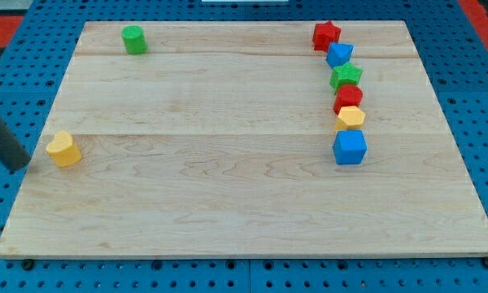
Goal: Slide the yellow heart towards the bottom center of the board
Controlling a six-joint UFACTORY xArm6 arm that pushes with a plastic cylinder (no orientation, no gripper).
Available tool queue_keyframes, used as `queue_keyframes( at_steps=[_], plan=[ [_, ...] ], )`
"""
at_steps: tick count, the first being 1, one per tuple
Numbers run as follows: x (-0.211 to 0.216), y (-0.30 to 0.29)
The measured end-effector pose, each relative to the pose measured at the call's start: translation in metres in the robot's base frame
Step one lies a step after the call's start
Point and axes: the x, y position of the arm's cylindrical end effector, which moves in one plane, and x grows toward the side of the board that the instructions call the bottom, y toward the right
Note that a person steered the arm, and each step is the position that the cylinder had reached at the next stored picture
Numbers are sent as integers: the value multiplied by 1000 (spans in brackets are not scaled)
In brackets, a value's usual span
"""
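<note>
The yellow heart [63, 150] lies at the board's left edge, about halfway down. My dark rod comes in from the view's left, and my tip [19, 165] rests just off the board's left edge, a short way left of the yellow heart and not touching it.
A green cylinder [133, 39] stands at the top left. At the right, a column runs down: red star [326, 35], blue block [339, 55], green star [346, 77], red block [348, 98], yellow block [350, 118], blue cube [350, 147]. The wooden board [228, 203] sits on a blue pegboard.
</note>
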Motion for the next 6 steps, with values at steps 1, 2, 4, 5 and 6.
queue_keyframes(
  at_steps=[1,2,4,5,6],
  plan=[
    [-36,0],
    [-29,31],
    [-13,99],
    [-2,130],
    [34,131]
  ],
)
